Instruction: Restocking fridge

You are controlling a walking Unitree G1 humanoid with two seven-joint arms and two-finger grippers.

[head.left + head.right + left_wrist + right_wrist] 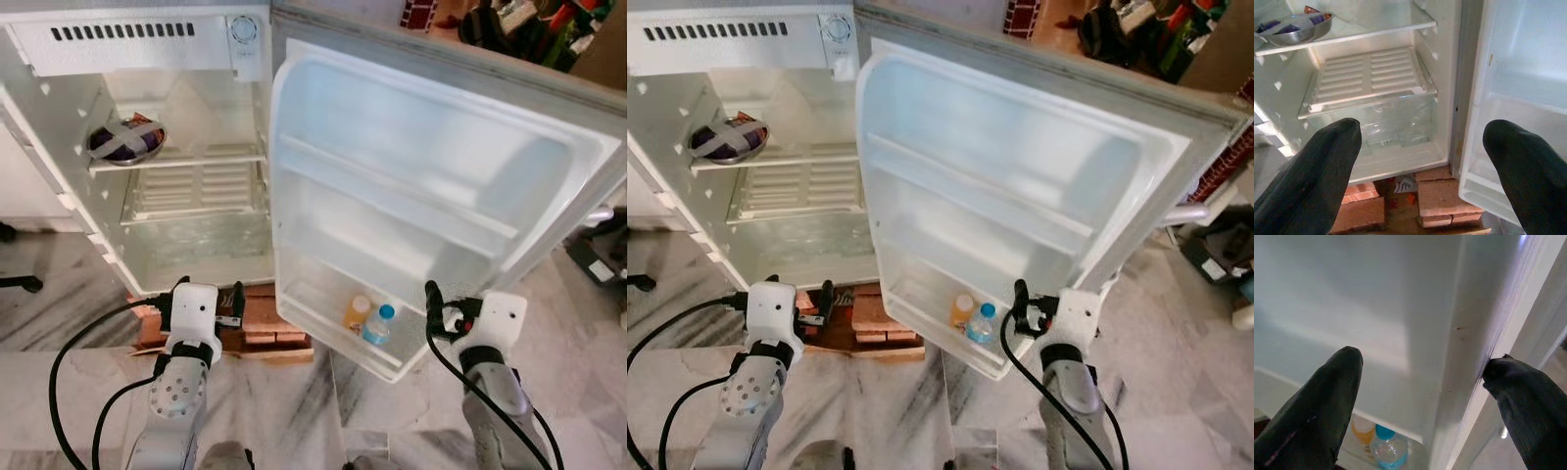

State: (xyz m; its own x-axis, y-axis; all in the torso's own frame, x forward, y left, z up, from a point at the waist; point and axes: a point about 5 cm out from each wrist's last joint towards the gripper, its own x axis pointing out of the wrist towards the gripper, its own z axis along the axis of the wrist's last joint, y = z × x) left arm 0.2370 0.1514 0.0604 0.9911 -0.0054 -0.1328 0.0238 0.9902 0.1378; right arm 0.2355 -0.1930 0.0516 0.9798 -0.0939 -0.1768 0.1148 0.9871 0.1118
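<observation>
The left pincer [233,299] was held spread wide before the bricks [265,318] under the fridge [176,264]. The right pincer [1422,382] was spread wide astride the free edge of the open door [431,186], one finger [1520,396] touching that edge. In the door's bottom shelf an orange bottle [358,311] and a blue-capped bottle [379,325] stood side by side. Farther in, a metal bowl [125,140] was seen on the upper shelf.

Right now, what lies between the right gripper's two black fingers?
The open white fridge door's outer edge, straddled by the right gripper in the right wrist view.
</observation>
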